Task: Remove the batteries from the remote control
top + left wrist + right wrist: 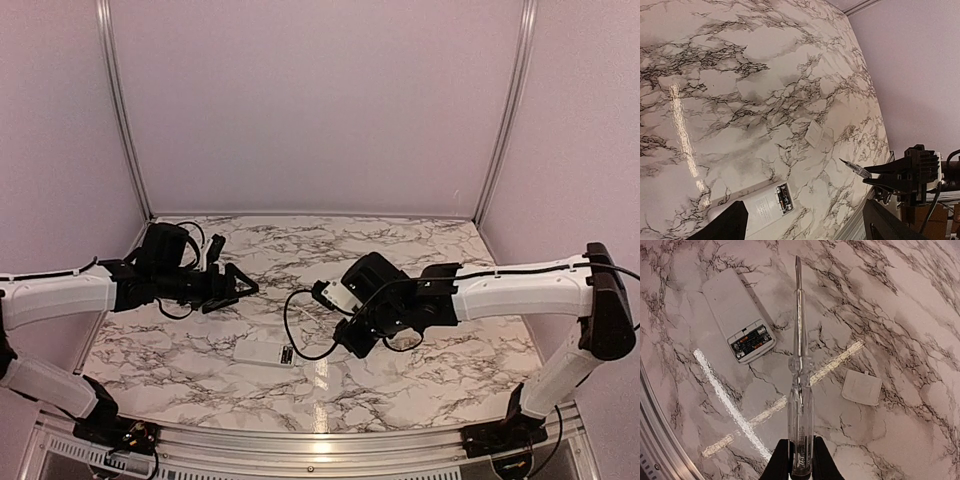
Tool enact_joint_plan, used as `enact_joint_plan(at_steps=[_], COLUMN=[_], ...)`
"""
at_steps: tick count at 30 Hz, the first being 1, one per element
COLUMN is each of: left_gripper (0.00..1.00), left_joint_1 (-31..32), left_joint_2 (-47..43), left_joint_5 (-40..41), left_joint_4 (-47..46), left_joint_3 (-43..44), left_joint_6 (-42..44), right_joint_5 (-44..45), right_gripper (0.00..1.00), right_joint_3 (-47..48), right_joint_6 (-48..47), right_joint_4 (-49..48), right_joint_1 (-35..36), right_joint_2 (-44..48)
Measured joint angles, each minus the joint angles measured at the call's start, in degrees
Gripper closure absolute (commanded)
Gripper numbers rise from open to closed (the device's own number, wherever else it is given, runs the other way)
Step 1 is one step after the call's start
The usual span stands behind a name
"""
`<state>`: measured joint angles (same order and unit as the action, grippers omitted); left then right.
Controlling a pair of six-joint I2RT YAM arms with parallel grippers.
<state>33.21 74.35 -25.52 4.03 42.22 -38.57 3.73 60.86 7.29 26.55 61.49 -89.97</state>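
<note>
The remote control (732,307) lies flat on the marble table with its back up; it also shows in the top view (265,352) and the left wrist view (757,210). Its compartment is open, and the dark batteries (751,341) sit inside it. The white squarish cover (861,387) lies apart on the table, also in the left wrist view (814,133). My right gripper (801,452) is shut on a clear screwdriver (800,365), held above the table with the tip pointing past the remote. My left gripper (807,230) hangs open and empty above the remote's far side.
Pale walls with metal corner posts (120,100) close the table at the back and sides. A metal rail (320,455) runs along the near edge. The right arm's cable (295,335) loops close to the remote. Bright light streaks (725,400) reflect on the marble.
</note>
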Motion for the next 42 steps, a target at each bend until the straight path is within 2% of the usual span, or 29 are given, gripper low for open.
enact_joint_plan(at_steps=[15,24,34,42], left_gripper=[0.33,0.45,0.65,0.74], left_joint_1=[0.09,2.71,4.31,5.05], left_joint_2=[4.26,8.90,11.28,12.41], left_joint_5=[-6.29,-6.99,-5.81,-4.39], left_joint_4=[-13.46,-18.95,-21.38,-22.18], left_joint_3=[4.76,8.37,10.43,10.45], left_joint_6=[-17.29,-23.47,-27.91,-30.14], right_joint_5=[4.72,6.67,8.15,8.87], right_gripper=[1.00,1.00,1.00,1.00], right_joint_3=[10.88,13.33,13.53,13.53], right_joint_6=[-5.44,-7.58,-8.48,-8.68], right_joint_4=[1.84,2.10,2.36,2.40], right_joint_1=[0.02,0.02,0.02,0.02], right_joint_2=[0.17,0.17,0.20,0.26])
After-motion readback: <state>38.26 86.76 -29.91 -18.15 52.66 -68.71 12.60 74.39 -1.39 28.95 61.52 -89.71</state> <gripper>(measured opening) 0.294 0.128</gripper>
